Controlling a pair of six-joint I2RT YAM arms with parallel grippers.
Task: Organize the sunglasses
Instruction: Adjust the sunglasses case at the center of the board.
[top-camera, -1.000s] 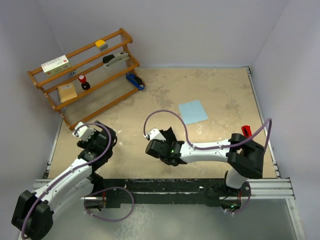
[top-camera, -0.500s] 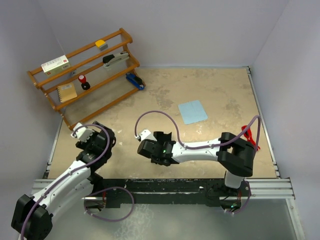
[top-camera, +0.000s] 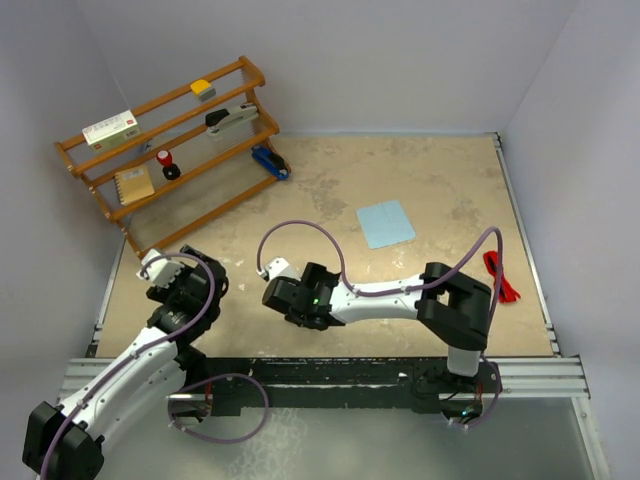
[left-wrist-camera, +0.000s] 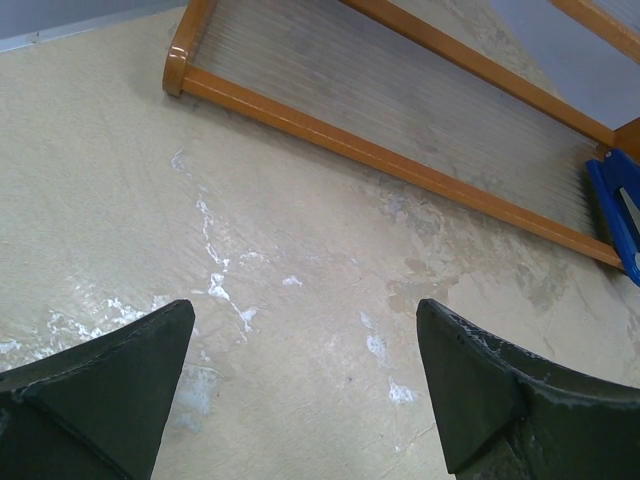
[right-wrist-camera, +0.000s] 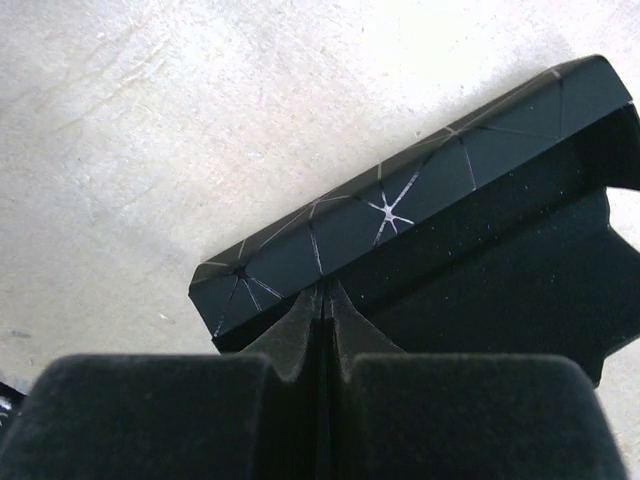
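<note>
The red sunglasses lie folded on the table near the right edge, far from both grippers. My right gripper is at the table's middle front, shut on the edge of the black case, which has thin silver line patterns and lies partly open on the table. In the top view the case shows only partly behind the gripper. The right gripper has its fingers pressed together on the case's wall. My left gripper is open and empty at the front left, also seen in the left wrist view over bare table.
A pale blue cloth lies flat right of centre. A wooden rack with small items stands at the back left; its base rail and a blue stapler lie ahead of the left gripper.
My right gripper has moved left across the table with the black case in it. The left arm has shifted slightly left.
</note>
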